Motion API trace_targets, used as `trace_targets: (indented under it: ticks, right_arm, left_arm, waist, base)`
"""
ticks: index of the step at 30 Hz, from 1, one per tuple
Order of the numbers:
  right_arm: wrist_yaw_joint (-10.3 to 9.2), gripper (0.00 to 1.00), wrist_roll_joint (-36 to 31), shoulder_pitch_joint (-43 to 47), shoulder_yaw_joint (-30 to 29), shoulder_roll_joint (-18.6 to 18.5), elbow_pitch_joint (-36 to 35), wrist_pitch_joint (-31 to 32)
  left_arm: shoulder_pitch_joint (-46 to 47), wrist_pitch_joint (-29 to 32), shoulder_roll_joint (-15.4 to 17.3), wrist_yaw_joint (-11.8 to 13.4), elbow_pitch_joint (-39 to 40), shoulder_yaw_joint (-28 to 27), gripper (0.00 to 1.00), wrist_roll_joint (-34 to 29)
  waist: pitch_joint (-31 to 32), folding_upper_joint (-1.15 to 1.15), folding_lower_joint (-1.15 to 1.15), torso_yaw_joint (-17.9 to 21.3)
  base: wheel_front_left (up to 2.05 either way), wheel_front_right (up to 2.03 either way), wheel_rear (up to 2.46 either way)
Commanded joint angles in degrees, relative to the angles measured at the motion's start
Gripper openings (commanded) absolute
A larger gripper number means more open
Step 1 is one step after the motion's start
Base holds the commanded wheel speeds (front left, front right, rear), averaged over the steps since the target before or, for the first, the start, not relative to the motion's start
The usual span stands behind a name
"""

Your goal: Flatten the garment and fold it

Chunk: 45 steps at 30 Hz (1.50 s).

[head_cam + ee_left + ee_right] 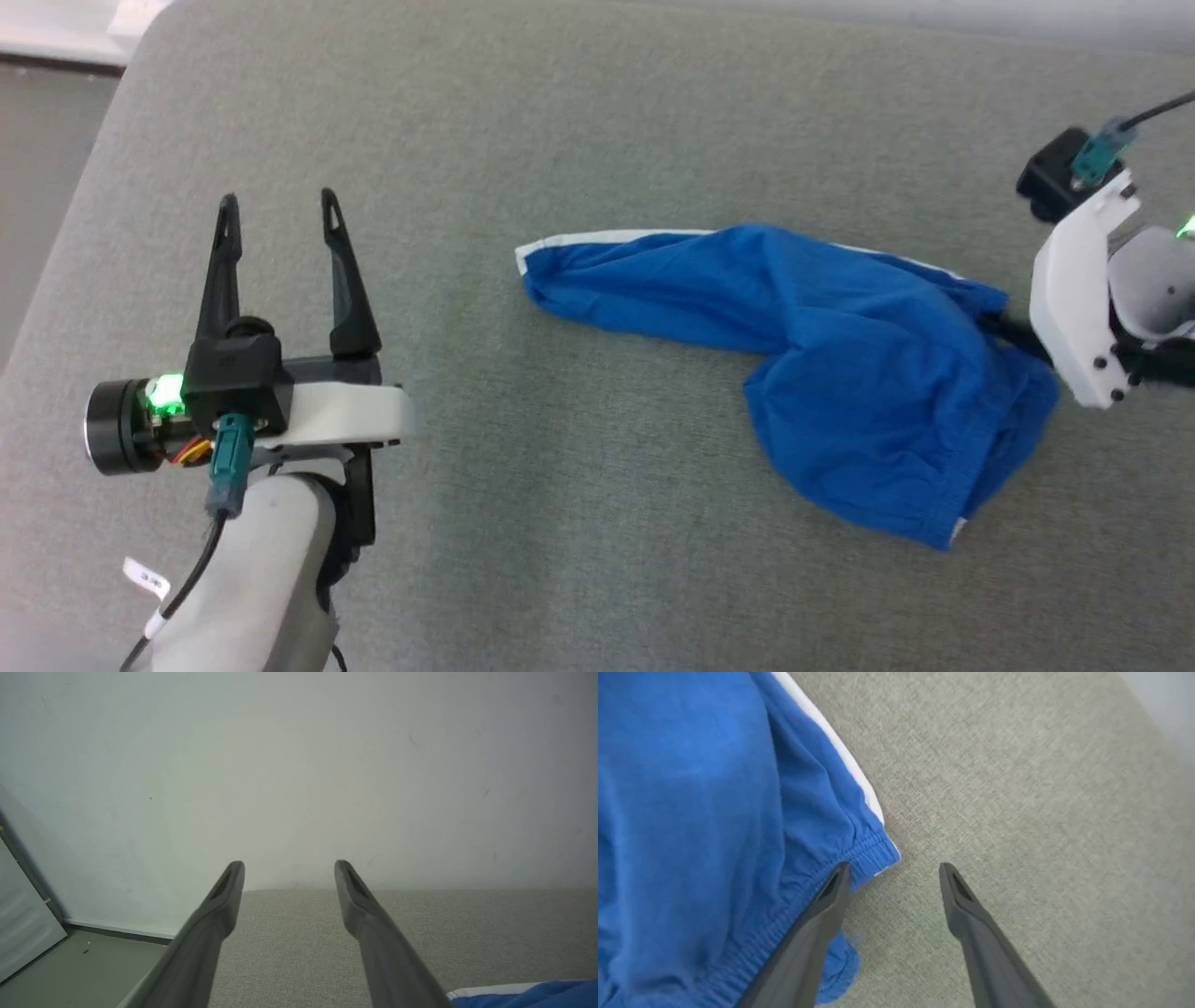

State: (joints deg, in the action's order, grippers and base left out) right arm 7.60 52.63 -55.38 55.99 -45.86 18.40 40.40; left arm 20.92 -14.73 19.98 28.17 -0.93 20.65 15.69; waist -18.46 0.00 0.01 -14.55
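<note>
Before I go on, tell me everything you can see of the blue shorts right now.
The blue shorts are soft, matte royal-blue fabric with a white trim band and a gathered elastic waistband. They lie crumpled, not flat, one narrow part stretched leftward, on the grey woven surface. The right tool, jaws open, sits at the waistband corner; contact is unclear.

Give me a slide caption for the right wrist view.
Open right gripper poised at the elastic waistband corner of the blue garment on a grey-green fabric surface.
</note>
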Motion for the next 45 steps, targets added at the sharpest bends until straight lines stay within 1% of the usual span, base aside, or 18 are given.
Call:
trace_targets:
  ticks: [1, 6, 7, 8, 9, 14, 17, 19, 21, 25, 27, 28, 30, 32, 34, 39, 41, 45]
  right_arm:
    - [-0.11, 1.00, 0.2, -0.4, 1.2, 0.4, 1.1, -0.3]
    - [-0.11, 1.00, 1.1, 0.7, 7.0, 1.2, 5.0, -2.1]
    - [-0.11, 0.94, 1.4, 0.6, 8.0, 1.3, 5.0, -3.0]
    - [-0.11, 0.74, 1.3, 0.2, 8.9, 1.4, 4.8, -4.5]
    - [-0.11, 0.00, 1.1, -0.4, 9.6, 1.4, 4.6, -6.5]
    - [-0.11, 0.00, -0.6, -4.5, 10.8, 1.5, 4.8, -18.2]
    - [-0.11, 0.00, -1.4, -6.4, 11.0, 1.3, 4.7, -25.0]
    - [-0.11, 0.00, -1.5, -7.3, 10.9, 1.3, 4.5, -28.9]
    - [-0.11, 0.00, -1.6, -8.0, 11.2, 1.2, 4.1, -31.8]
    - [-0.11, 0.00, -2.1, -9.4, 11.8, 1.3, 3.7, -35.6]
    - [-0.11, 0.00, -2.4, -10.1, 12.3, 1.6, 3.5, -36.6]
    - [-0.11, 0.00, -2.6, -10.5, 12.6, 1.8, 3.3, -37.0]
    - [-0.11, 0.00, -3.2, -11.2, 13.3, 2.2, 2.9, -37.5]
    - [-0.11, 0.00, -3.6, -11.9, 13.9, 2.8, 2.5, -37.8]
    - [-0.11, 0.00, -3.8, -12.7, 14.3, 3.4, 2.2, -38.2]
    - [-0.11, 0.00, -4.4, -14.7, 15.4, 5.4, 1.9, -38.6]
    - [-0.11, 0.00, -4.7, -15.4, 15.9, 6.3, 1.9, -38.8]
    - [-0.11, 0.00, -5.1, -16.4, 16.5, 8.3, 2.3, -39.2]
  left_arm:
    - [-0.3, -0.3, -0.8, -0.9, 0.0, -0.8, 1.00, -1.1]
    - [0.8, -0.3, -3.1, -4.3, -1.4, -3.6, 1.00, -3.5]
    - [1.0, -0.3, -3.3, -4.8, -1.7, -4.4, 1.00, -3.9]
    - [1.3, -0.3, -3.5, -5.3, -2.0, -5.1, 1.00, -4.2]
    - [1.6, -0.3, -3.6, -5.9, -2.3, -5.9, 1.00, -4.5]
    - [5.0, -0.3, -2.6, -9.9, -4.3, -8.2, 1.00, -5.9]
    - [9.1, -0.3, -1.2, -13.6, -7.7, -7.3, 1.00, -6.5]
    - [12.8, 0.0, -0.2, -17.1, -10.4, -5.4, 1.00, -7.1]
    - [16.8, 2.4, 0.8, -21.4, -13.4, -3.0, 1.00, -7.2]
    - [24.6, 11.7, 2.4, -30.8, -19.7, 2.5, 1.00, -7.5]
    - [28.5, 16.8, 2.9, -33.9, -23.0, 4.7, 1.00, -6.6]
    - [30.2, 19.8, 3.1, -34.7, -24.5, 6.3, 1.00, -6.1]
    - [33.5, 25.6, 3.3, -35.5, -27.2, 9.7, 1.00, -4.0]
    - [36.7, 31.1, 4.1, -35.6, -28.7, 16.2, 1.00, 0.0]
    - [39.5, 37.2, 5.2, -35.6, -29.0, 22.8, 1.00, 6.1]
    - [46.1, 51.1, 10.2, -35.6, -27.6, 36.5, 1.00, 19.3]
    - [48.4, 55.2, 12.2, -35.6, -26.8, 40.7, 1.00, 23.2]
    - [51.4, 60.7, 15.1, -35.7, -25.7, 48.0, 1.00, 29.4]
  waist:
    - [-3.0, 0.00, -0.01, -2.8]
    - [-3.8, 0.00, -0.01, -2.8]
    - [-3.8, 0.00, -0.01, -2.5]
    - [-3.6, 0.00, -0.01, -2.1]
    - [-3.4, 0.00, -0.01, -1.6]
    - [-1.2, 0.00, -0.01, 1.2]
    - [0.3, 0.00, -0.01, 2.6]
    - [1.1, 0.00, -0.01, 3.6]
    - [1.5, 0.00, -0.01, 4.5]
    - [1.1, 0.00, -0.01, 6.3]
    - [0.3, 0.00, -0.01, 7.4]
    - [0.0, 0.00, -0.01, 7.9]
    - [-1.0, 0.00, -0.01, 8.9]
    - [-2.0, 0.00, -0.01, 10.1]
    - [-3.1, 0.00, -0.01, 11.3]
    - [-5.6, 0.00, -0.01, 14.4]
    - [-6.5, 0.00, -0.01, 15.6]
    - [-7.8, 0.00, -0.01, 17.7]
  base:
    - [0.00, 0.00, 0.00]
    - [0.00, 0.00, 0.00]
    - [0.00, 0.00, 0.00]
    - [0.00, 0.00, 0.00]
    - [0.00, 0.00, 0.00]
    - [0.00, 0.00, 0.00]
    - [0.00, 0.00, 0.00]
    - [0.00, 0.00, 0.00]
    - [0.00, 0.00, 0.00]
    - [0.00, 0.00, 0.00]
    - [0.00, 0.00, 0.00]
    - [0.00, 0.00, 0.00]
    - [0.00, 0.00, 0.00]
    - [0.00, 0.00, 0.00]
    - [0.00, 0.00, 0.00]
    - [0.00, 0.00, 0.00]
    - [0.00, 0.00, 0.00]
    - [0.00, 0.00, 0.00]
